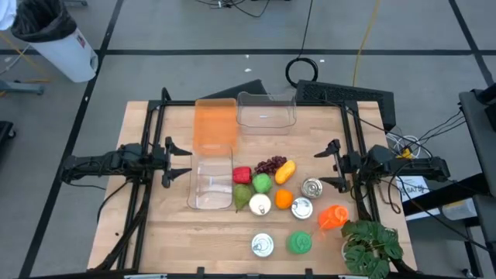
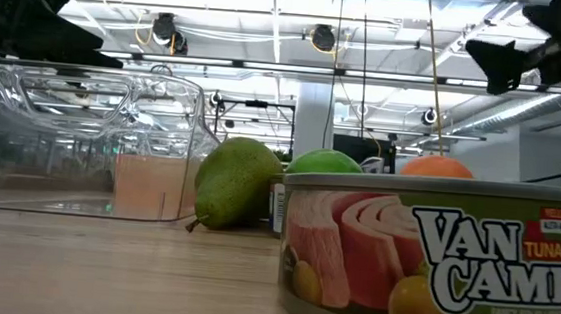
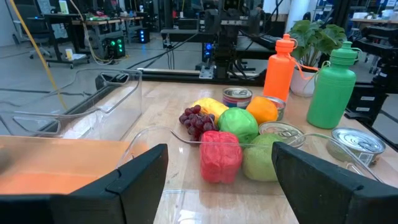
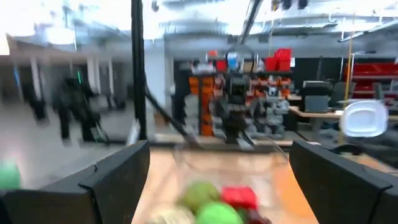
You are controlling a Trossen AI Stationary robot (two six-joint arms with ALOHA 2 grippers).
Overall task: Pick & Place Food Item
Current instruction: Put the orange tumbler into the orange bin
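Tuna fills the low view: one can (image 2: 443,260) sits so close that it hides much of the food behind it.

Both arms are at the sides of the tabletop (image 1: 155,240), the left one still and the right one moving. The left end effector (image 1: 177,160) has its fingers spread wide, with a clear bin (image 1: 211,180) just in front of it. The right end effector (image 1: 332,164) is spread wide too, and nothing is held. The food sits between the two, a bit nearer the right one.

Counting: three bins, two clear and one orange (image 1: 214,124). Four cans. Two bottles, one orange (image 1: 333,217) and one green (image 1: 300,242). One plant (image 1: 370,246). Food: one red pepper (image 1: 242,175), one bunch of grapes (image 1: 270,164), one yellow-orange piece (image 1: 285,171), one green apple (image 1: 263,184), one pear (image 1: 244,197), one orange fruit (image 1: 284,198).

I think trouble could come from how tightly the food is packed. Open fingers going for one piece may bump the next one and make round fruit roll away. A can right beside the orange fruit could get knocked. The right arm might also hit the tall bottles near it.
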